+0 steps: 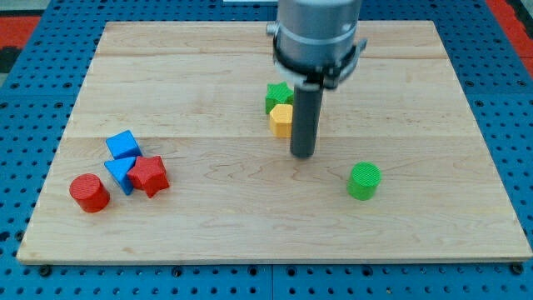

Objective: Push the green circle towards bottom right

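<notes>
The green circle is a short green cylinder lying on the wooden board at the view's lower right. My tip is the lower end of the dark rod hanging from the arm at the view's top centre. It rests on the board up and to the left of the green circle, with a clear gap between them. A yellow block sits just left of the rod, and a green star-like block lies above it, touching it.
At the view's left lies a cluster: a blue cube, a blue triangle, a red star and a red cylinder. The board's edges border a blue perforated table.
</notes>
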